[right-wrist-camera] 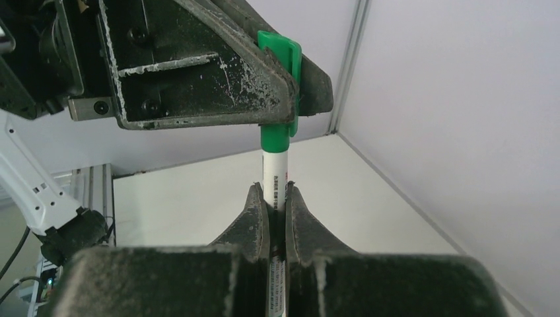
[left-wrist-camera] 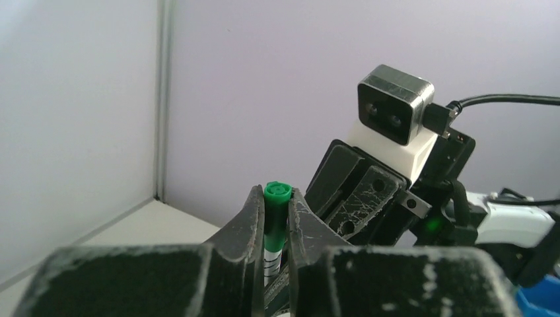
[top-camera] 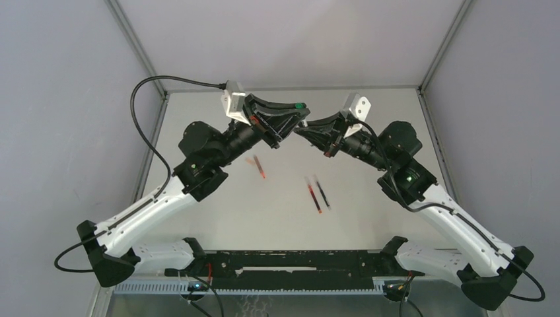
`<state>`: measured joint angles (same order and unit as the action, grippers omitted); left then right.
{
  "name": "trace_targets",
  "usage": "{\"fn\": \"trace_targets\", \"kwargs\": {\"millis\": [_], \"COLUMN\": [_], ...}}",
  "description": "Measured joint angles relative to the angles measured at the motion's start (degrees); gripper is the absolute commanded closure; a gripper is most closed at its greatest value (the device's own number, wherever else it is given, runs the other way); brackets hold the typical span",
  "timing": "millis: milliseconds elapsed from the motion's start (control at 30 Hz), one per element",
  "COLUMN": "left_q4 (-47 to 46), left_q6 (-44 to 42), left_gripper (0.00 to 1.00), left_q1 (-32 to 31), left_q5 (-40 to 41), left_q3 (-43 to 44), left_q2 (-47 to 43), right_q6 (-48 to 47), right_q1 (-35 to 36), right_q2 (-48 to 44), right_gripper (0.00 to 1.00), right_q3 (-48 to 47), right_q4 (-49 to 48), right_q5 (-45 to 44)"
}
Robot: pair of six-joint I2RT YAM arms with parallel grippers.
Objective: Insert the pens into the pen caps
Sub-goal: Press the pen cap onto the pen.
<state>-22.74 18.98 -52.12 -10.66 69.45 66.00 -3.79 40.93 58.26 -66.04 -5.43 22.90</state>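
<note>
Table: white, matt top with a thin metal edging along its sides.

Enclosure: three plain pale grey walls, namely back wall, left wall and right wall. They are joined at the far corners by a left corner post and a right corner post, both bare metal.

Near edge: a black rail runs across the table, with a white slotted duct just in front of it.

Left wrist view: part of a blue object shows at the lower right corner; it cannot be identified.

walls: plain pale grey | corner posts: metal | table: white | light: even
</note>
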Motion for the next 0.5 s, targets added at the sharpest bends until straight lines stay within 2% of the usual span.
{"fn": "trace_targets", "kwargs": {"millis": [133,267,500], "left_q4": [4.72,9.46,18.75], "left_q6": [0.61,1.66,4.57], "left_gripper": [0.9,0.67,0.47], "left_q1": [0.02,0.68,2.23], "left_q5": [-4.5,-8.35,-12.44], "left_q3": [2.1,2.56,2.56], "left_q2": [0.94,1.77,2.54], "right_q6": [-1.38,-1.31,-0.39], "right_q1": [0.37,1.49,1.38], "right_q2": [-4.68,-9.25,-13.94], "right_gripper": [1.0,1.0,1.0], "right_q3": [3.85,9.62,12.85], "right_q4": [2.73,3.45,3.48], "right_q5": [-1.95,-5.95,-14.86]}}
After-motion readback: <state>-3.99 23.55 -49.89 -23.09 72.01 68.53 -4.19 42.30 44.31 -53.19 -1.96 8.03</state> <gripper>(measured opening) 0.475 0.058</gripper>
